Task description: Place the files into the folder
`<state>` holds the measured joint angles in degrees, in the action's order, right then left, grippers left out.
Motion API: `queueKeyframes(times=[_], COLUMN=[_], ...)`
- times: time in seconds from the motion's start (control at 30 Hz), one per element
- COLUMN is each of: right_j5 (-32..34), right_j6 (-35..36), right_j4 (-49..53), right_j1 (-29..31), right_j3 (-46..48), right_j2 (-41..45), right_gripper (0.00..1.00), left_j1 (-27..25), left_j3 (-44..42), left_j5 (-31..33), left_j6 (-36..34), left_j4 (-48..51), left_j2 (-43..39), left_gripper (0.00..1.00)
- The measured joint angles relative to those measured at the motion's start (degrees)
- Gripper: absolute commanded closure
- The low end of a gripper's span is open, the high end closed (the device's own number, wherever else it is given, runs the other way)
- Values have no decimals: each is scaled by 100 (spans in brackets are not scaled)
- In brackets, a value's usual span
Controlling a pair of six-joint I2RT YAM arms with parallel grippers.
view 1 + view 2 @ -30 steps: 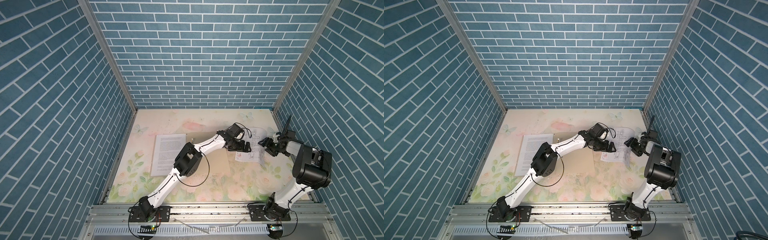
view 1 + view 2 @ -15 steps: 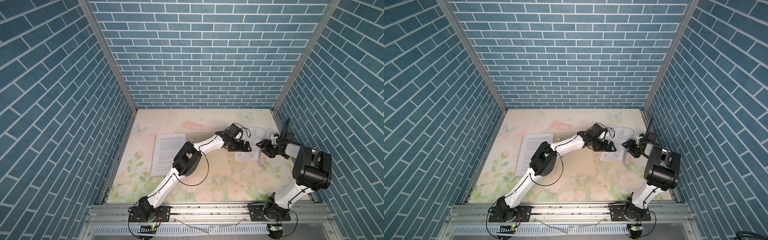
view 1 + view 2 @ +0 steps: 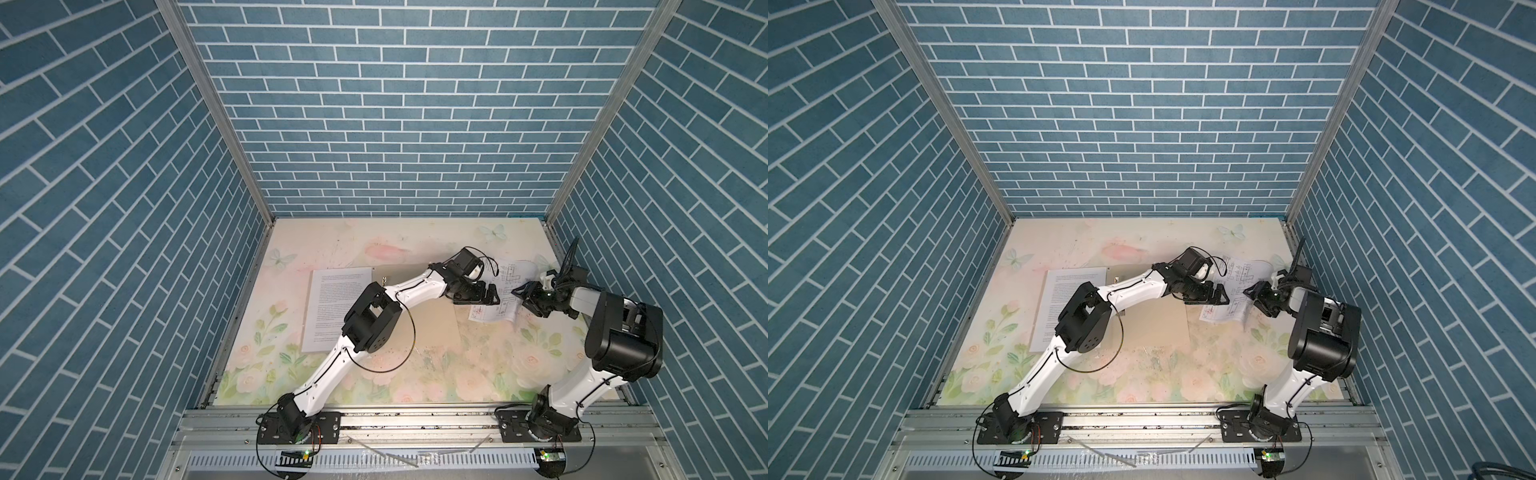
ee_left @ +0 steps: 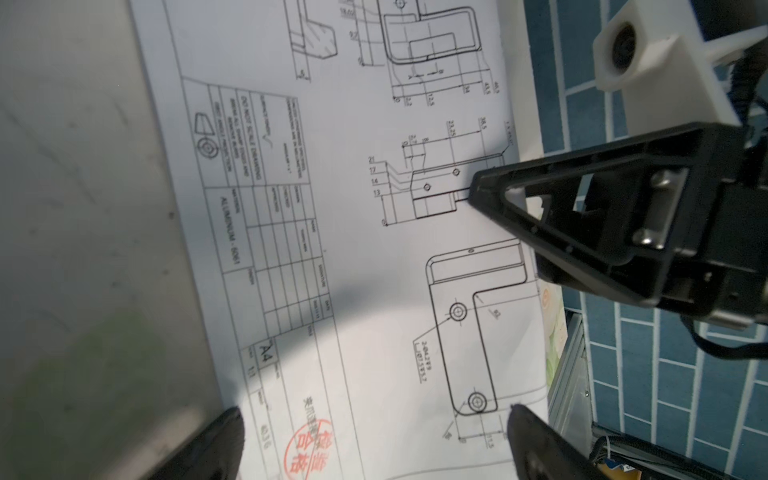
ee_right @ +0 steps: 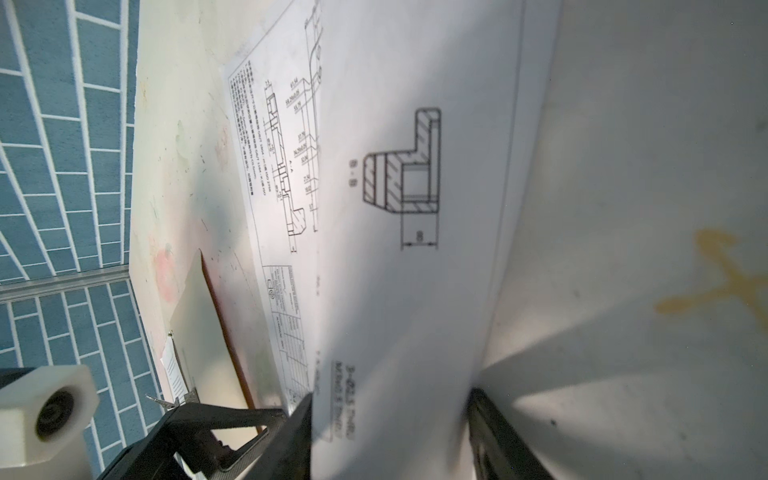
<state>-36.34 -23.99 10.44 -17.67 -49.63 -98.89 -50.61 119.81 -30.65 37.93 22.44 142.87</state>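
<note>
Top views: drawing sheet (image 3: 496, 297) lies right of centre on the worktop (image 3: 415, 365), its right edge curled up off the surface. It sits between the two grippers: left gripper (image 3: 486, 296) over its left part, right gripper (image 3: 524, 296) at the lifted right edge. The right arm is nearer that edge. The sheet's long axis runs roughly away from the robot's base, slightly tilted. The folder (image 3: 1156, 322) lies flat just left of the sheet, tan, partly hidden under the left arm. The text sheet (image 3: 1065, 305) lies further left, flat, overlapping the folder's left side. To go in, the drawing has to travel left, onto the folder.

Left wrist: left gripper (image 4: 374, 440) is spread fully wide, holding nothing, both fingertips (image 4: 216, 440) hovering over the drawing's title-block end. The right gripper's tip sits on the print at the sheet's far edge.

Right wrist: right gripper (image 5: 390, 419) is partly open with the raised paper edge running between its jaws. I can't tell whether it actually pinches the sheet yet. The folder's edge (image 5: 208, 320) shows beyond the sheet, with the metal clip (image 5: 176, 401) near its spine.

Sheet looks white and thin with black line work and a red stamp; it's limp and bows readily.
</note>
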Motion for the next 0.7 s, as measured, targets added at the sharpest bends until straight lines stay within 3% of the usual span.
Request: queueKeyframes(times=[0.2,0.4,0.5,0.7], right_j5=[2,2,2,7], right_j6=[0,-4,-4,-4], right_j4=[4,4,2,2], right_j1=[2,2,4,4], right_j3=[0,2,4,4], right_j2=[0,0,0,0], right_gripper=[43,43,43,43], left_j1=[0,-85,-229,-785], left_j3=[-772,-2428,-2883,-3091], left_j5=[59,-39,275,1456], left_j6=[262,907,608,-699], left_j4=[-199,-1351,-1349,-1038], left_j2=[-686,-1764,-2085,-2481], left_gripper=[0,0,0,0])
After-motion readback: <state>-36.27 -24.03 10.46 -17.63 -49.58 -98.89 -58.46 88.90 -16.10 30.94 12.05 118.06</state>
